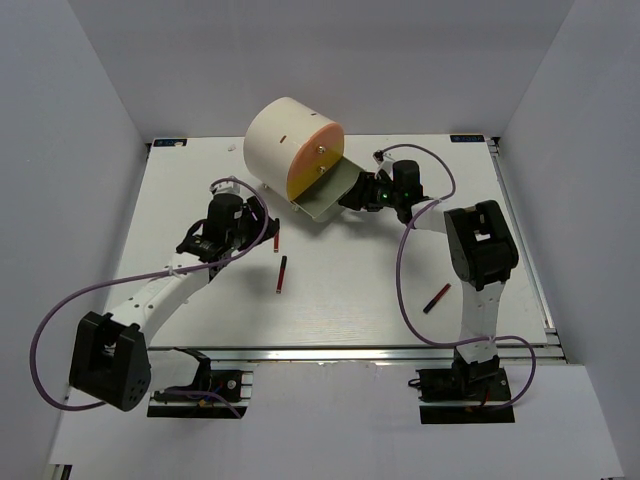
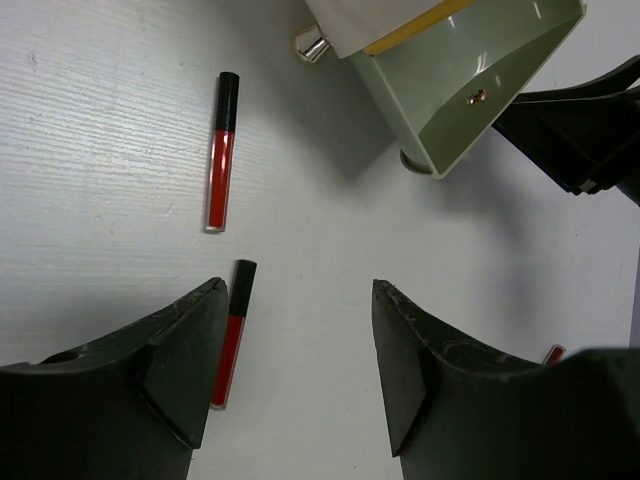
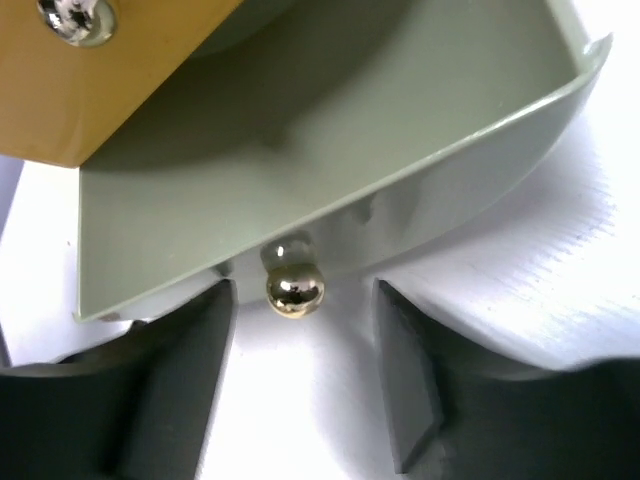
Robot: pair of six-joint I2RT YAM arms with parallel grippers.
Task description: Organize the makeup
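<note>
**Drawer Out, Sticks on the Table**

The white table (image 1: 200, 300) is the biggest thing; at its back sits a big round cream box (image 1: 280, 135) with an orange front; a pale green drawer (image 2: 470, 90) pokes out of the box, low down by the table.

The right gripper (image 3: 304, 300) is at the drawer's front; its fingers are spread wide and grab nothing; the left gripper (image 2: 298, 300) hangs over the table near the drawer, fingers wide apart too, with nothing in them.

Three red-and-black sticks lie flat on the table; the first stick (image 2: 232, 335) is just beside a left finger; the second stick (image 2: 220, 150) is near it; the third stick (image 1: 436, 298) is well apart (over by the right arm).

Smallest is the shiny gold knob (image 3: 294, 288) on the drawer; it sits between the right fingers, touching neither.
</note>
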